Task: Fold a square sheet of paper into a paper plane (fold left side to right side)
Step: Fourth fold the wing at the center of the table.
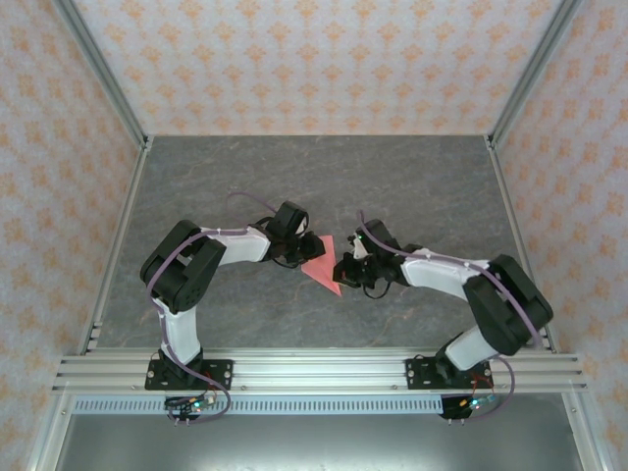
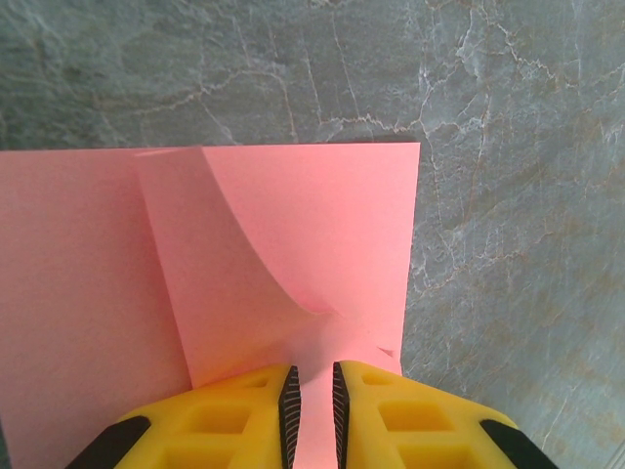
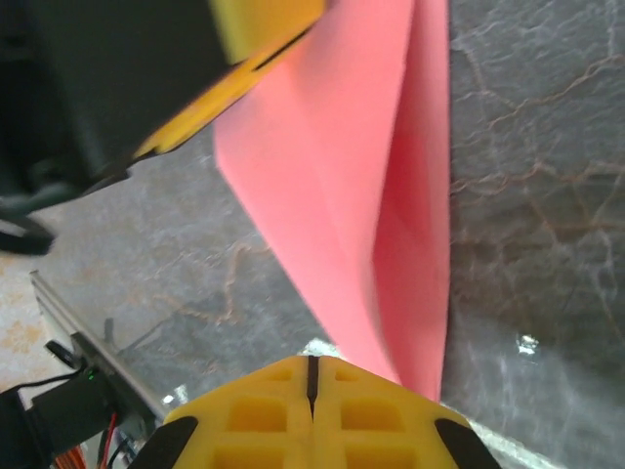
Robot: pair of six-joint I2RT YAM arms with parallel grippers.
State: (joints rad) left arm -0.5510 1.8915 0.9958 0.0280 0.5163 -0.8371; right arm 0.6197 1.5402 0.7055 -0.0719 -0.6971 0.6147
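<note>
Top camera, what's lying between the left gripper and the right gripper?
The pink folded paper fills the gap between left gripper and right gripper, top view.

Paper: thin pink-red square sheet of paper (image 2: 332,225), matt, smooth.
Table: grey marbled table top (image 1: 314,177) under that sheet, stone-look, smooth, faint sheen.
Left gripper (image 2: 313,371): yellow moulded plastic fingers (image 2: 225,420), satin; black ribbed inner pads (image 2: 289,401).
Right gripper (image 3: 312,363): same yellow plastic, satin.
Arms: white and black arm casings (image 1: 240,245) beside the sheet, glossy plastic.
Frame: silver aluminium rail (image 1: 314,373) nearer than the sheet, grooved metal.
Walls: patterned wall panels (image 1: 314,59) beyond the sheet, matt print.
</note>
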